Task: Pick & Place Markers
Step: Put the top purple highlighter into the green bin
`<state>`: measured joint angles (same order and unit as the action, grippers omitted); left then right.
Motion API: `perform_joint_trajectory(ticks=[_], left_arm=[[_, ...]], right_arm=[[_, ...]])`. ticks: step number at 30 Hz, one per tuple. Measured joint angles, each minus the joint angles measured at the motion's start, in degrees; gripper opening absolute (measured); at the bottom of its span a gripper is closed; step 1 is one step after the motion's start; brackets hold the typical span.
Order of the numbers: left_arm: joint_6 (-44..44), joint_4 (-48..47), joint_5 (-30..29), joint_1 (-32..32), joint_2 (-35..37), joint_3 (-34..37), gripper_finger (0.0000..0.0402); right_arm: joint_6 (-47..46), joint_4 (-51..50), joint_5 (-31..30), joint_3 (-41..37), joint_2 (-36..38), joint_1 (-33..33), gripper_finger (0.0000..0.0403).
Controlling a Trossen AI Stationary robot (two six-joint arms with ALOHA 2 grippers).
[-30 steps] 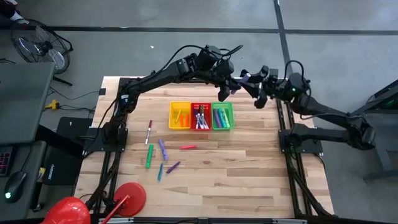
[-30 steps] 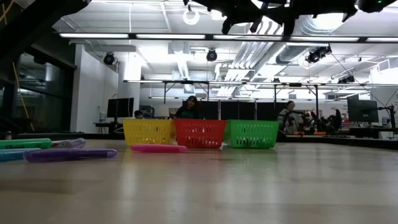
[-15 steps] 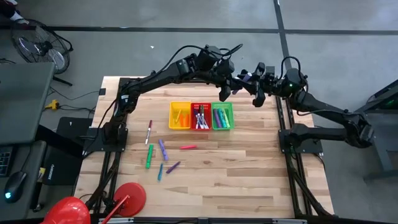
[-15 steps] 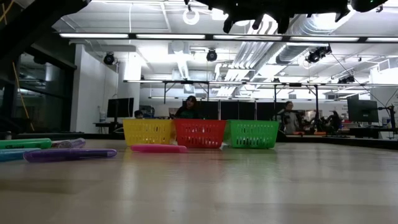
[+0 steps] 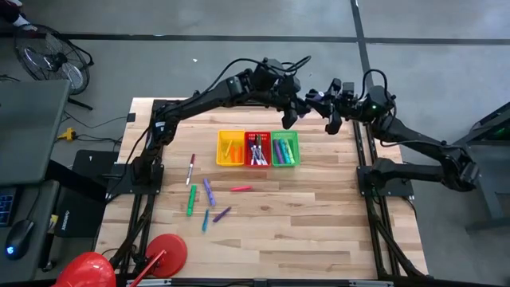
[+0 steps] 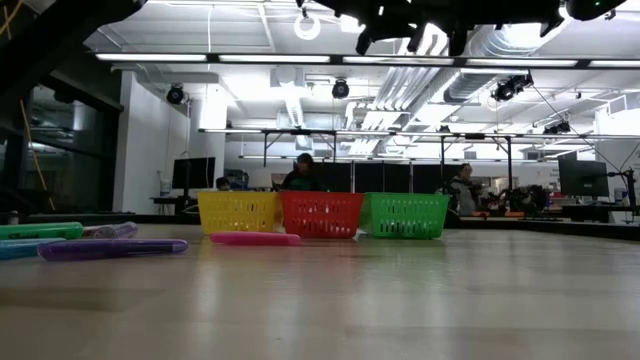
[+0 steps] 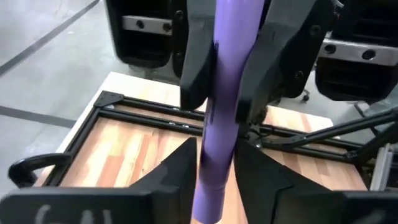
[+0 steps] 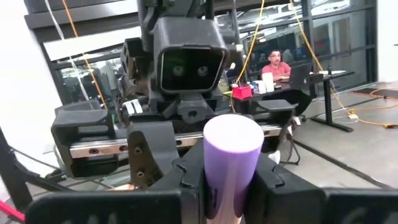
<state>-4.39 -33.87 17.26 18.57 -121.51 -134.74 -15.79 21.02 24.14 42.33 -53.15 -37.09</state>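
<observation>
The left gripper [image 5: 296, 111] opens as the right gripper [image 5: 325, 108] clamps one purple marker [image 7: 219, 118] midair

Baskets [image 5: 257, 149] block rear centre; front right tabletop [image 5: 319, 231] free.

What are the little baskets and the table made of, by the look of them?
The baskets look like moulded plastic: bright single colours, open mesh walls, solid rims. The table looks like wood: pale planks with visible grain and a dull, smooth surface, edged by a dark, probably metal, frame.

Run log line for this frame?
phase: handover | purple marker: midair | right pincer: shut on it | left pincer: at other end
</observation>
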Motion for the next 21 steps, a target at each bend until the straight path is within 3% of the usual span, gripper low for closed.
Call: perform_joint_trajectory(ticks=[6, 10, 16, 21], left_arm=[[0.71, -2.94, -0.75, 0.2, 0.0, 0.0, 0.016], [1.3, -14.15, -7.24, 0.15, 1.24, 0.13, 0.0193], [2.83, -19.27, -17.69, 0.35, 4.37, -0.08, 0.0199], [3.46, -25.91, -18.31, 1.77, 6.21, 0.17, 0.0197]], right_arm=[[-0.57, -1.39, 0.77, 0.0, 0.0, -2.17, 0.0052], [-1.55, -5.11, 2.62, 0.0, 0.0, -4.25, 0.0052], [-0.89, -11.81, 3.07, 0.0, -1.08, -4.65, 0.0052], [-4.76, -13.55, 3.92, 0.0, -5.78, -3.46, 0.0052]])
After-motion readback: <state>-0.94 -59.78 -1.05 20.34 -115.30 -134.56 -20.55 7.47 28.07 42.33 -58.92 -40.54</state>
